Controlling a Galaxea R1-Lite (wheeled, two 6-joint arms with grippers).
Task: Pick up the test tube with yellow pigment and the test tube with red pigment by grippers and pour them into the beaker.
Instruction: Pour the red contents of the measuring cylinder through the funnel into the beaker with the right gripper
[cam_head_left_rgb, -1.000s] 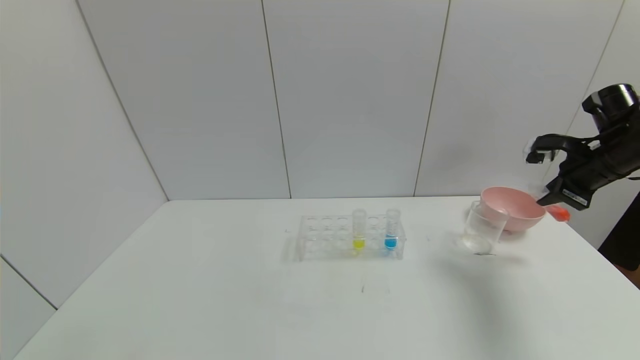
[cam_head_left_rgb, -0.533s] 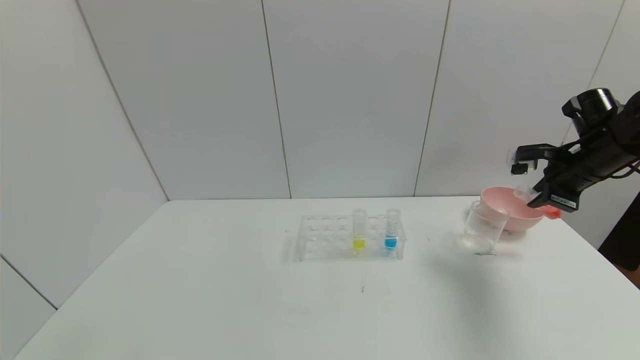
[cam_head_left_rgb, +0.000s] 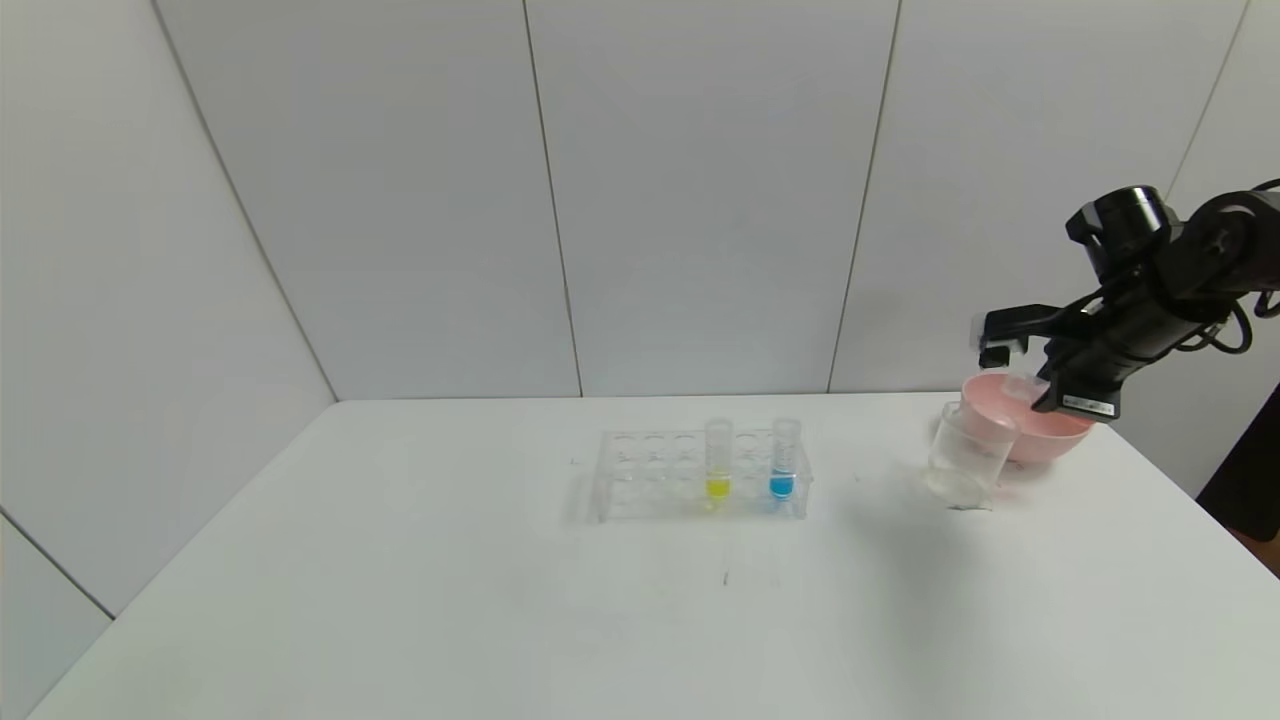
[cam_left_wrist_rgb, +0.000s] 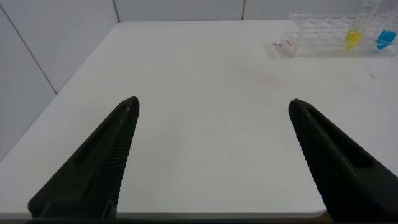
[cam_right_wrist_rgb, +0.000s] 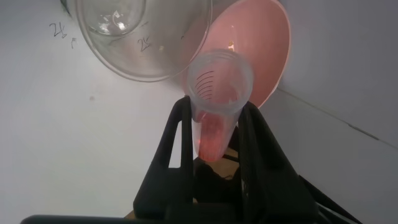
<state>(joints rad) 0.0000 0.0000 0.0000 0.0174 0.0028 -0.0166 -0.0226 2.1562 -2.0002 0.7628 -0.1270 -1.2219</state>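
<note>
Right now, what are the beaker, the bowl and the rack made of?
Beaker: clear and glossy, glass or plastic; the table shows through it. Bowl: smooth pink, opaque, probably plastic. Rack: clear with sharp, flat edges, likely acrylic; the tubes' colours show through its wall.

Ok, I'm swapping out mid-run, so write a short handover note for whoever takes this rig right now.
Right gripper: shut on the red-pigment tube, tilted, mouth toward the beaker beside the pink bowl.
Left gripper: open, empty, parked above the table.
Yellow-pigment tube stands in the rack near the blue tube.
Done: red tube picked up.
Left: pour red; beaker shows no colour yet. Then fetch and pour yellow.
</note>
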